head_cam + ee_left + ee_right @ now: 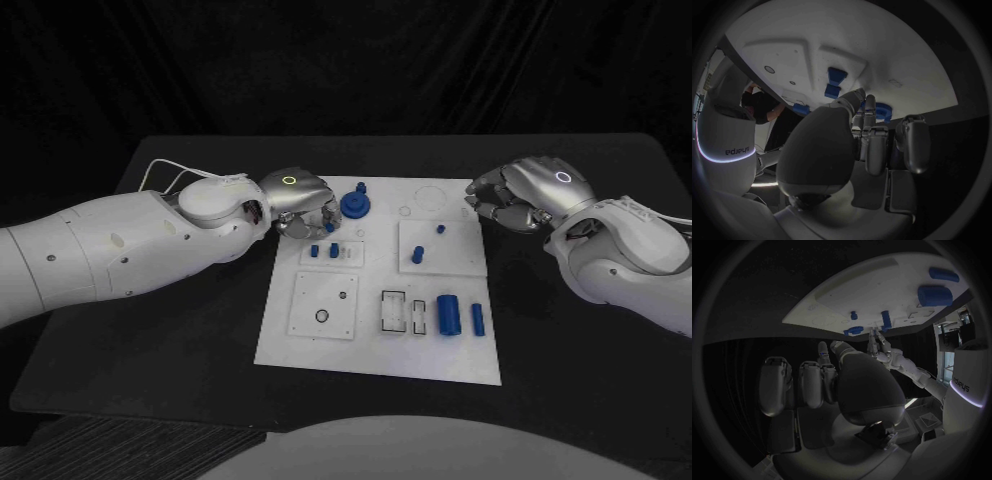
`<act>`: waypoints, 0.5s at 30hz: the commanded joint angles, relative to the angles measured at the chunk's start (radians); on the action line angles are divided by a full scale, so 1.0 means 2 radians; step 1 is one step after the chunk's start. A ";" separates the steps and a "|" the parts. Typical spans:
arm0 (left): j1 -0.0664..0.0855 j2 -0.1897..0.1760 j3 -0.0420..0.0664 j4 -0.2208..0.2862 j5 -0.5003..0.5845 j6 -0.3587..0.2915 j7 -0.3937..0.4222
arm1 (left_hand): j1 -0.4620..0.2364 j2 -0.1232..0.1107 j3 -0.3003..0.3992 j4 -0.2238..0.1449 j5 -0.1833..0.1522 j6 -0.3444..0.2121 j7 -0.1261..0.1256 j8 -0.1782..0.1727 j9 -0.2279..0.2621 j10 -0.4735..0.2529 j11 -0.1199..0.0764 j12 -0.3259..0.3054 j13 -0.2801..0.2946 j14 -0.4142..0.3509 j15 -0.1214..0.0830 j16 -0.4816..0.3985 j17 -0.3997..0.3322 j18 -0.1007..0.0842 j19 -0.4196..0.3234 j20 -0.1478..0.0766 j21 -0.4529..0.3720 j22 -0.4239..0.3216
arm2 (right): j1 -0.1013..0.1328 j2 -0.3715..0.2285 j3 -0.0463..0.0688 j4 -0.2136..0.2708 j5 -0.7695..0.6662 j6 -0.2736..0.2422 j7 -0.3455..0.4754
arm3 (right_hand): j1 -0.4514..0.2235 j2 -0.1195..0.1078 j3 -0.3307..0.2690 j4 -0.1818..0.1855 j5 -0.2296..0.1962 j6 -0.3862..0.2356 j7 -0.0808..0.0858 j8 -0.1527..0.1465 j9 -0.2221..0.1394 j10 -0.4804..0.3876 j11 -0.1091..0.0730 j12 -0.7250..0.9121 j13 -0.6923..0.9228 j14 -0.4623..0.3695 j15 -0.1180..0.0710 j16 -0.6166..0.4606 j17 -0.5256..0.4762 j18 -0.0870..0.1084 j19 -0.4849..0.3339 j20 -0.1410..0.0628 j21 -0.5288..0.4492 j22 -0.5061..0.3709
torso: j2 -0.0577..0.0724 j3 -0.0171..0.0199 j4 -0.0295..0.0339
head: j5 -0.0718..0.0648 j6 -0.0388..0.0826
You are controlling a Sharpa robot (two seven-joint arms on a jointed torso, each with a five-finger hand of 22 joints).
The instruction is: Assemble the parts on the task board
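- The task board (378,340) lies flat in the middle of the black tabletop (159,330), a white plate with raised white panels on it.
- The left hand (299,203) sits at the board's far left corner, fingers curled downward just beside a round blue part with a peg (356,205). I cannot tell whether the fingers actually touch or grip anything there.
- In the left wrist view the fingers (873,145) lie close together, their tips near that round blue part (879,111).
- The right hand (522,196) hovers at the board's far right edge, fingers curled in with nothing visible between them.
- Two small blue parts (325,250) stand in the panel near the left hand.
- A blue peg (418,254) stands upright in the square panel right of them.
- A blue cylinder (449,314) and a thinner blue bar (477,319) lie side by side toward the near right of the board.
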 commanded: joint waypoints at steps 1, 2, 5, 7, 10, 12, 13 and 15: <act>-0.002 0.000 0.000 -0.002 -0.001 0.011 -0.004 | -0.004 0.003 -0.001 -0.002 0.001 -0.004 0.000 -0.001 -0.001 0.000 0.003 -0.002 0.001 0.034 0.001 -0.003 0.081 0.005 -0.004 0.000 -0.003 0.095 | -0.001 0.000 0.000 0.000 -0.002 0.002 -0.006 | 0.003 -0.002 0.004 0.000 0.003 0.001 0.000 -0.003 -0.001 0.026 -0.003 -0.002 0.062 0.028 -0.002 -0.003 -0.001 0.007 0.016 -0.002 -0.002 0.102 | 0.000 0.0001 -0.0001 | 0.000 0.000; -0.002 0.000 0.000 -0.002 -0.001 0.012 -0.004 | -0.004 0.003 -0.001 -0.002 0.001 -0.005 0.000 -0.001 -0.001 0.000 0.003 -0.002 0.001 0.034 0.001 -0.004 0.081 0.005 -0.004 0.000 -0.004 0.095 | -0.001 0.000 0.000 0.000 -0.002 0.002 -0.006 | 0.003 -0.002 0.004 0.000 0.003 0.001 0.000 -0.003 -0.001 0.026 -0.003 -0.002 0.062 0.028 -0.002 -0.003 -0.001 0.007 0.016 -0.002 -0.002 0.102 | 0.000 0.0001 0.0000 | 0.000 0.000; -0.002 0.000 0.000 -0.003 -0.001 0.014 -0.005 | -0.005 0.004 -0.001 -0.002 0.001 -0.006 0.000 -0.002 -0.002 0.000 0.003 -0.003 0.001 0.033 0.001 -0.005 0.079 0.005 -0.005 0.001 -0.004 0.095 | -0.002 0.001 0.000 0.000 -0.002 0.002 -0.006 | 0.003 -0.002 0.004 0.000 0.003 0.001 0.000 -0.003 -0.001 0.026 -0.003 -0.002 0.062 0.028 -0.002 -0.003 -0.001 0.007 0.016 -0.002 -0.002 0.102 | 0.000 0.0000 0.0000 | 0.000 0.000; -0.002 0.000 0.000 -0.003 -0.001 0.015 -0.007 | -0.006 0.003 0.000 -0.003 0.000 -0.011 -0.001 -0.003 -0.003 -0.002 0.003 -0.005 0.000 0.032 0.001 -0.006 0.077 0.005 -0.005 0.001 -0.005 0.094 | -0.002 0.001 0.000 -0.001 -0.002 0.002 -0.006 | 0.003 -0.002 0.004 0.000 0.003 0.001 0.000 -0.003 -0.001 0.026 -0.003 -0.002 0.062 0.028 -0.002 -0.003 -0.001 0.007 0.016 -0.002 -0.002 0.102 | 0.000 -0.0001 -0.0001 | 0.001 0.000; -0.002 0.000 0.000 -0.003 -0.001 0.019 -0.010 | -0.007 0.003 0.001 -0.003 -0.002 -0.018 -0.001 -0.004 -0.005 -0.004 0.003 -0.008 -0.001 0.031 0.001 -0.008 0.075 0.005 -0.006 0.001 -0.007 0.094 | -0.002 0.001 0.000 -0.001 -0.002 0.002 -0.006 | 0.003 -0.002 0.004 0.000 0.003 0.001 0.000 -0.003 -0.001 0.026 -0.003 -0.002 0.062 0.028 -0.002 -0.003 -0.001 0.007 0.016 -0.002 -0.002 0.102 | 0.000 0.0001 -0.0002 | 0.001 0.000; -0.002 0.000 0.000 -0.004 -0.001 0.021 -0.012 | -0.008 0.003 0.002 -0.003 -0.004 -0.025 -0.002 -0.004 -0.007 -0.008 0.003 -0.012 -0.003 0.030 0.001 -0.010 0.071 0.006 -0.008 0.001 -0.010 0.093 | -0.002 0.001 0.000 -0.001 -0.002 0.002 -0.006 | 0.003 -0.002 0.004 0.000 0.003 0.001 0.000 -0.003 -0.001 0.026 -0.003 -0.002 0.062 0.028 -0.002 -0.003 -0.001 0.007 0.016 -0.002 -0.002 0.102 | 0.000 0.0002 -0.0003 | 0.001 0.000; -0.003 0.000 0.000 -0.004 -0.001 0.022 -0.012 | -0.008 0.002 0.003 -0.003 -0.007 -0.034 -0.003 -0.005 -0.009 -0.012 0.003 -0.016 -0.005 0.028 0.001 -0.013 0.067 0.006 -0.009 0.001 -0.013 0.092 | -0.002 0.001 0.000 -0.001 -0.002 0.002 -0.006 | 0.004 -0.002 0.005 0.000 0.003 0.001 0.000 -0.003 -0.001 0.026 -0.003 -0.002 0.062 0.028 -0.002 -0.003 -0.001 0.007 0.016 -0.002 -0.002 0.101 | 0.000 0.0000 -0.0001 | 0.001 0.000; -0.003 0.000 0.000 -0.004 -0.001 0.023 -0.013 | -0.009 0.000 0.006 -0.003 -0.009 -0.052 -0.012 -0.004 -0.014 -0.015 0.004 -0.021 -0.008 0.028 0.002 -0.014 0.066 0.007 -0.009 0.001 -0.014 0.092 | -0.003 0.001 0.000 -0.001 -0.002 0.002 -0.006 | 0.004 -0.002 0.005 0.000 0.003 0.001 0.000 -0.003 -0.001 0.026 -0.003 -0.002 0.062 0.028 -0.002 -0.003 -0.001 0.007 0.016 -0.002 -0.002 0.101 | 0.000 0.0000 0.0000 | 0.001 0.000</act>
